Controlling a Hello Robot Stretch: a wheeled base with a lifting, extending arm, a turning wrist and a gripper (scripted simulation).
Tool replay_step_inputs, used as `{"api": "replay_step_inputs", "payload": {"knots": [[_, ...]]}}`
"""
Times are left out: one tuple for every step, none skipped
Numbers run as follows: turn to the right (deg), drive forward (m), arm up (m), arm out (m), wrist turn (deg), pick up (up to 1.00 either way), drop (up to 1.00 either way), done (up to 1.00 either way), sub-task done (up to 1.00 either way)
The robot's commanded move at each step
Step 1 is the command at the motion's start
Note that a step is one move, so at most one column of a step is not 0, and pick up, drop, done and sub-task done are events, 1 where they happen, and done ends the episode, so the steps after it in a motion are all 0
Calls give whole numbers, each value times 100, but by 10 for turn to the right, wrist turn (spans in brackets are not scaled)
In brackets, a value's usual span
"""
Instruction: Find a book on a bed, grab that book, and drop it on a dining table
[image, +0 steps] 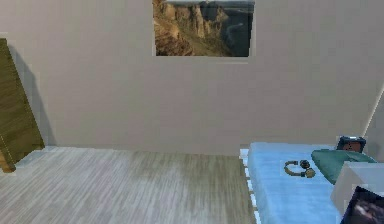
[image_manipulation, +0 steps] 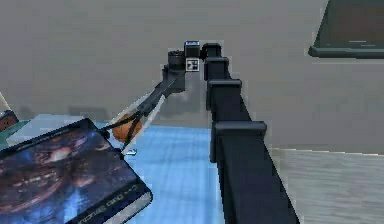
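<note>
The jaws sit at the arm's far end, their dark body left of two small white squares (image_manipulation: 191, 58) with black marks; two thin fingers (image_manipulation: 145, 104) slant down and to the arm side view's left from that body, and their tips end close to the far corner of the book (image_manipulation: 65, 175); since the book and the bed (image_manipulation: 175, 160) lie right there behind the tips, I cannot tell whether the jaws grasp anything or touch the book at all; the book is large, with a dark cover bearing a bluish and brownish picture, and it is tilted and raised over the light blue bed at the arm side view's lower left; the arm (image_manipulation: 235, 140) is a dark square bar of stepped segments that rises from the bottom edge just right of the middle and reaches out over the bed's edge toward the grey wall; right of it shows pale wood floor (image_manipulation: 335, 185), and a dark framed panel (image_manipulation: 352, 30) hangs on the wall at the upper right; in the forward view the bed's light blue top fills the lower right, carrying a pair of headphones (image: 299, 168) and a green pillow (image: 340, 160) just beyond them; a landscape painting (image: 203, 28) hangs on the far wall, and a wooden panel (image: 15, 105) stands at the left edge.
</note>
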Motion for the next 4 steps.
{"api": "replay_step_inputs", "payload": {"knots": [[0,0,0,-36,0,0,0,0,0],[-450,0,0,0,0,0,0,0,0],[-390,0,0,0,0,0,0,0,0],[0,20,0,0,0,0,0,0,0]]}}
